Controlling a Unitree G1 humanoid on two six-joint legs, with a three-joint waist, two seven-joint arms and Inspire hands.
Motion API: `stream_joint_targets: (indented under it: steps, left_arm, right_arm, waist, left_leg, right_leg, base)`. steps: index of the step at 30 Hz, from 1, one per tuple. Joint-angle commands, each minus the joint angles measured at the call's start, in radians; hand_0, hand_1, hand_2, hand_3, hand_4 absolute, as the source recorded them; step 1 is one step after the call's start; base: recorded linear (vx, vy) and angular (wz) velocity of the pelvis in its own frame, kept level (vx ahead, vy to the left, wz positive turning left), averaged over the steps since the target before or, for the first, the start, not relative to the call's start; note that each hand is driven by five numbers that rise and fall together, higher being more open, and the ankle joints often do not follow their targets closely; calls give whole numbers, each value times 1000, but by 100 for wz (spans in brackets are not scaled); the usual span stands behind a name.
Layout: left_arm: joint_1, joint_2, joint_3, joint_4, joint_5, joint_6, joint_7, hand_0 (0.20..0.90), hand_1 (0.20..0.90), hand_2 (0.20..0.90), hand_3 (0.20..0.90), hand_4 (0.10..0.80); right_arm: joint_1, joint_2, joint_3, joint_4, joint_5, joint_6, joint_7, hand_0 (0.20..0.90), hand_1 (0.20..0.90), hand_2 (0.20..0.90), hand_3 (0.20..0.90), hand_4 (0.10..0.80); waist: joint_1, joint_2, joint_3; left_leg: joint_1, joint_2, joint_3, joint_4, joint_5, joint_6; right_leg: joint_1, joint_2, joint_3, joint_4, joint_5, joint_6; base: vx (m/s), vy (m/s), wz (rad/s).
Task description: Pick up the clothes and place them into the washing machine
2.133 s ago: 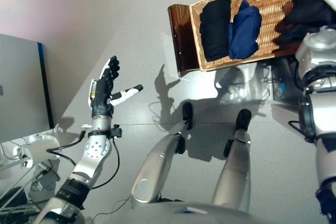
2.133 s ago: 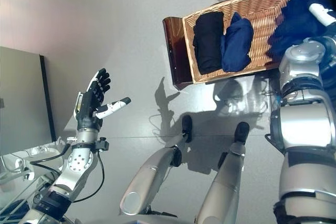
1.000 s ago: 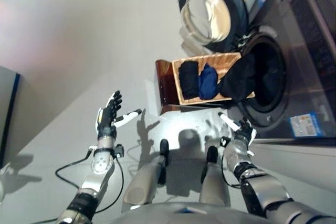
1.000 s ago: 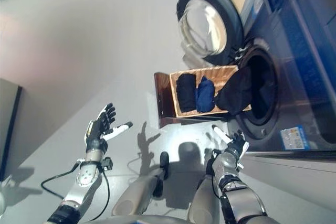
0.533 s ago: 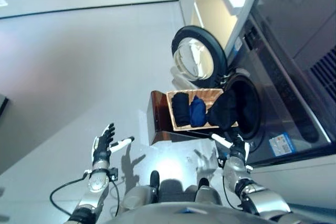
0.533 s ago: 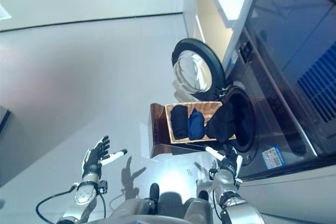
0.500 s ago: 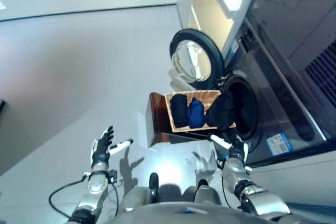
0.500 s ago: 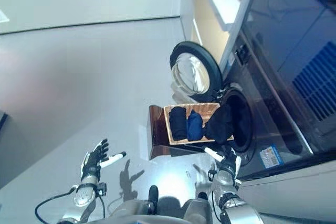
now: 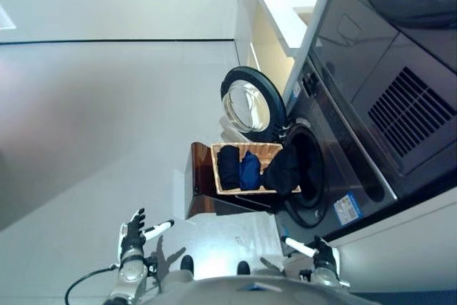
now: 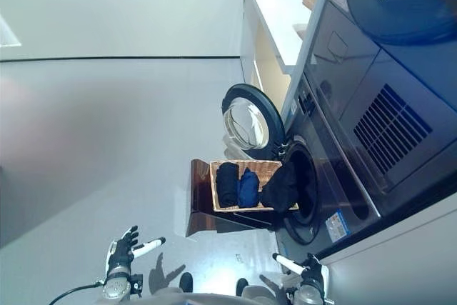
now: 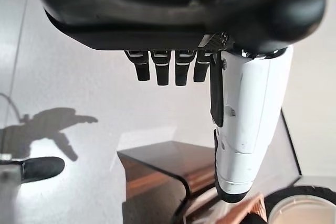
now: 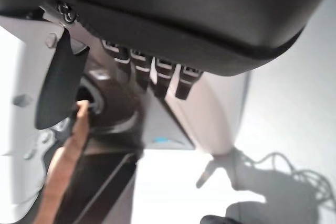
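Observation:
A shallow wicker basket rests on a low dark brown box in front of the washing machine's open drum. In it lie a folded black garment and a folded blue garment. A dark garment hangs from the basket's far end into the drum's mouth. My left hand is open and empty, held over the floor well short of the box. My right hand is open and empty, low by the machine's front. Both wrist views show straight fingers.
The machine's round door stands open beyond the basket. A dark appliance front runs along the right. A white counter lies further back. Grey floor spreads to the left.
The camera has lifted and now takes in the whole machine. My right hand has come away from the dark garment at the basket's end and sits low, open. The left hand stays open.

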Motion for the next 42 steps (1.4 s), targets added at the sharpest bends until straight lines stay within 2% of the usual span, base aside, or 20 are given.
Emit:
stream_joint_targets:
  steps: [1, 3, 4, 7, 10, 13, 14, 17, 19, 21, 23, 24, 27, 30, 31, 32, 35, 38, 40, 42]
  left_arm:
    - [-63, 33, 15, -49, 29, -68, 49, 900, 900, 900, 900, 800]
    - [-63, 29, 10, -32, 32, -60, 60, 900, 900, 900, 900, 800]
    - [-79, 27, -2, -6, 28, -54, 71, 900, 900, 900, 900, 800]
    - [-88, 24, -24, -2, 43, -46, 75, 900, 900, 900, 900, 800]
    - [-100, 24, -66, 11, 87, -29, 67, 900, 900, 900, 900, 800]
    - [-119, 38, -92, 70, 130, -21, 51, 900, 900, 900, 900, 800]
    - [-128, 55, -88, 95, 137, -17, 52, 900, 900, 900, 900, 800]
    - [-135, 77, -79, 91, 139, -16, 47, 900, 900, 900, 900, 800]
    - [-142, 84, -79, 96, 146, -13, 43, 900, 900, 900, 900, 800]
    - [-151, 107, -94, 86, 168, -8, 32, 900, 900, 900, 900, 800]
    - [-156, 113, -99, 82, 164, -8, 23, 900, 900, 900, 900, 800]
    - [-163, 116, -100, 97, 167, -9, 9, 900, 900, 900, 900, 800]
    - [-172, 109, -102, 100, 161, -10, 5, 900, 900, 900, 900, 800]
    - [-189, 101, -114, 93, 149, -16, 12, 900, 900, 900, 900, 800]
    - [-189, 101, -114, 93, 149, -16, 12, 900, 900, 900, 900, 800]
    - [-195, 99, -132, 75, 157, -28, 15, 900, 900, 900, 900, 800]
    - [-156, 82, -130, 31, 140, -41, 22, 900, 900, 900, 900, 800]
    - [-140, 79, -132, -35, 124, -57, 23, 900, 900, 900, 900, 800]
    - [-139, 76, -133, -46, 128, -60, 25, 900, 900, 900, 900, 800]
    - [-136, 52, -149, -9, 142, -54, 27, 900, 900, 900, 900, 800]
  right_arm:
    - [-100, -35, 14, -89, -32, -64, -37, 900, 900, 900, 900, 800]
    - [-124, -39, 21, -77, -35, -61, -45, 900, 900, 900, 900, 800]
    - [-145, -41, 34, -88, -37, -59, -54, 900, 900, 900, 900, 800]
    - [-158, -47, 42, -94, -38, -59, -63, 900, 900, 900, 900, 800]
    - [-178, -51, 45, -94, -35, -53, -62, 900, 900, 900, 900, 800]
    - [-200, -39, 44, -65, -38, -42, -47, 900, 900, 900, 900, 800]
    - [-219, -29, 36, -48, -37, -30, -39, 900, 900, 900, 900, 800]
    - [-236, -26, 37, -20, -60, -14, -34, 900, 900, 900, 900, 800]
    - [-239, -25, 33, -8, -61, -12, -30, 900, 900, 900, 900, 800]
    - [-260, -28, 40, -7, -80, -7, -33, 900, 900, 900, 900, 800]
    - [-272, -30, 52, -8, -87, -5, -33, 900, 900, 900, 900, 800]
    - [-289, -31, 60, -6, -91, -1, -31, 900, 900, 900, 900, 800]
    - [-311, -40, 63, 6, -101, 10, -35, 900, 900, 900, 900, 800]
    - [-323, -49, 55, 15, -107, 23, -49, 900, 900, 900, 900, 800]
    - [-323, -49, 55, 15, -107, 23, -49, 900, 900, 900, 900, 800]
    - [-303, -55, 38, 20, -98, 17, -54, 900, 900, 900, 900, 800]
    - [-276, -55, 17, 31, -96, 12, -73, 900, 900, 900, 900, 800]
    - [-267, -59, 16, 19, -86, -6, -88, 900, 900, 900, 900, 800]
    - [-266, -62, 17, 13, -84, -11, -99, 900, 900, 900, 900, 800]
    - [-275, -64, 16, 21, -76, -18, -112, 900, 900, 900, 900, 800]
  waist:
    - [8, -4, 1]
    - [18, 2, -9]
    - [25, 23, -18]
    - [32, 40, -18]
    - [39, 63, -28]
    - [44, 52, -49]
    - [59, 33, -51]
    - [90, 9, -49]
    - [101, 7, -45]
    - [97, 17, -7]
    - [91, 28, 9]
    - [79, 38, 22]
    - [67, 26, 24]
    - [50, 13, 39]
    - [49, 14, 39]
    - [38, 1, 32]
    - [37, 8, 0]
    - [38, 7, 25]
    - [47, 12, 44]
    - [56, 11, 40]
  left_leg:
    - [-11, 4, -1, -12, -17, 74]
    - [18, 60, -8, -219, -6, 63]
    - [9, 127, -22, -379, 81, 36]
    - [0, 147, -19, -482, 126, 13]
    - [6, 143, 2, -499, 139, 5]
    - [42, 129, 21, -494, 122, 10]
    - [52, 107, 51, -466, 96, 26]
    - [60, 74, 85, -413, 39, 63]
    - [71, 62, 91, -404, 19, 78]
    - [104, 45, 95, -371, -17, 114]
    - [113, 44, 86, -367, -19, 122]
    - [135, 33, 71, -371, -28, 132]
    - [171, 6, 59, -402, -45, 120]
    - [209, 5, 48, -421, -70, 97]
    - [210, 6, 47, -420, -71, 97]
    - [210, 3, 27, -409, -87, 87]
    - [222, 26, 11, -409, -90, 65]
    - [118, 27, -2, -150, -46, 18]
    - [73, 14, -28, -79, -17, 11]
    - [15, 16, -23, -167, -28, 21]
  right_leg:
    - [75, 2, 55, -187, 104, 64]
    - [88, 5, 67, -197, 87, 80]
    - [97, 17, 70, -201, 65, 87]
    - [123, 22, 73, -213, 38, 92]
    - [154, 13, 73, -215, 12, 106]
    - [171, -28, 76, -209, 6, 127]
    - [174, -69, 86, -175, 0, 150]
    - [145, -112, 97, -63, 3, 175]
    - [120, -117, 96, 10, 7, 174]
    - [12, -116, 68, 233, 136, 171]
    - [-25, -102, 66, 295, 143, 165]
    - [-72, -67, 54, 326, 114, 146]
    - [-100, -69, -10, 129, 84, 132]
    - [-96, -97, -64, -57, 139, 147]
    - [-94, -96, -65, -59, 140, 147]
    - [-60, -87, -15, -98, 138, 144]
    - [-20, -80, -56, -102, 121, 137]
    - [26, -79, -80, -123, 104, 101]
    - [36, -72, -84, -130, 104, 92]
    - [65, -68, -83, -197, 104, 102]
  base:
    - [119, 44, -33]
    - [193, 115, -5]
    - [193, 136, -5]
    - [167, 153, 0]
    - [157, 178, -28]
    - [235, 260, -19]
    - [188, 235, -6]
    - [188, 241, -21]
    - [94, 123, -23]
    - [99, 212, -15]
    - [92, 174, -22]
    - [96, 97, -13]
    - [277, 25, -25]
    - [179, -79, 10]
    - [270, -157, 31]
    - [232, -143, 37]
    - [273, -190, 91]
    - [117, -156, 65]
    - [-9, -88, 39]
    - [96, -60, 11]
